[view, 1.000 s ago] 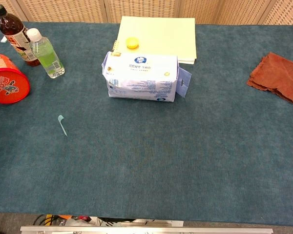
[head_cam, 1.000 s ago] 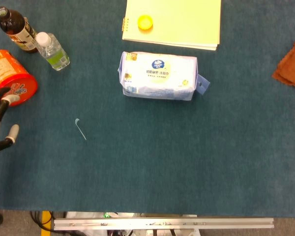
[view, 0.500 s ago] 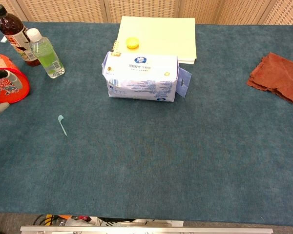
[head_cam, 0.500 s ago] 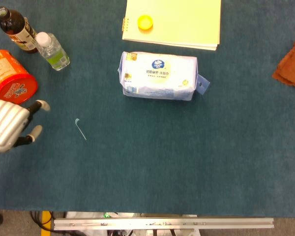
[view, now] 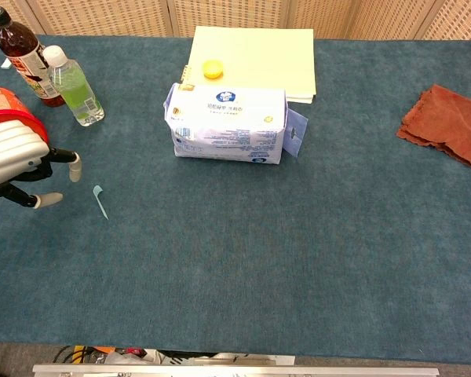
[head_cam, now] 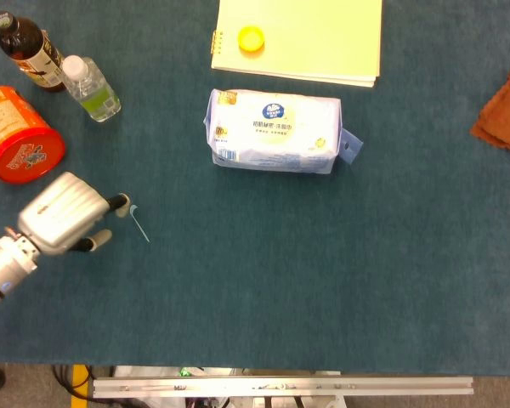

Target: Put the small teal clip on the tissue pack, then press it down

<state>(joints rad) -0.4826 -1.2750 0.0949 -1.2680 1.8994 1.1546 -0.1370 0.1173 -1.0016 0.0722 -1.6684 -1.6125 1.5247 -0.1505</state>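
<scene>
The small teal clip lies flat on the dark teal table, left of the middle. The white and blue tissue pack lies further back and to the right, nothing on top of it. My left hand hovers just left of the clip, fingers apart and pointing at it, holding nothing; its fingertips stop a little short of the clip. My right hand shows in neither view.
At the back left stand a red can, a clear bottle of green liquid and a dark bottle. A pale yellow notebook with a yellow cap lies behind the pack. A rust cloth lies at the right.
My left hand has come in from the left edge and moved right, close up to the clip. The clip and the tissue pack have not moved.
</scene>
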